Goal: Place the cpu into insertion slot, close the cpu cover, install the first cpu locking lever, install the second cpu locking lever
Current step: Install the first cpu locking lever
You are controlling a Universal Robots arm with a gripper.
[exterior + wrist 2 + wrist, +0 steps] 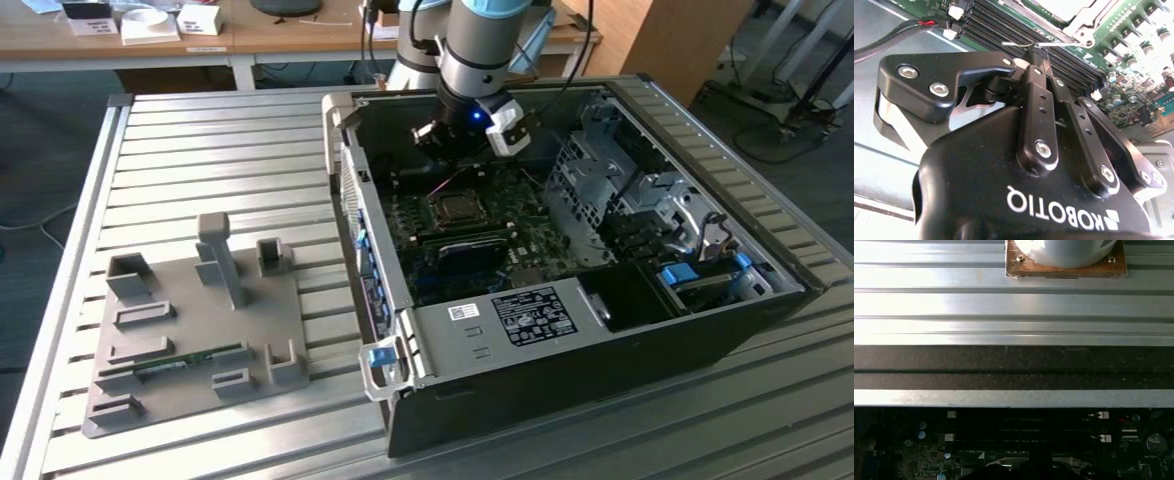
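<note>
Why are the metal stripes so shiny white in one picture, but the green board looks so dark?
In the first wrist view, light bounces off the metal slats as white glare, while the motherboard lies in shadow. In the second wrist view, the cpu cover gleams pale too. In the exterior view, the inside of the case looks dim.
</note>
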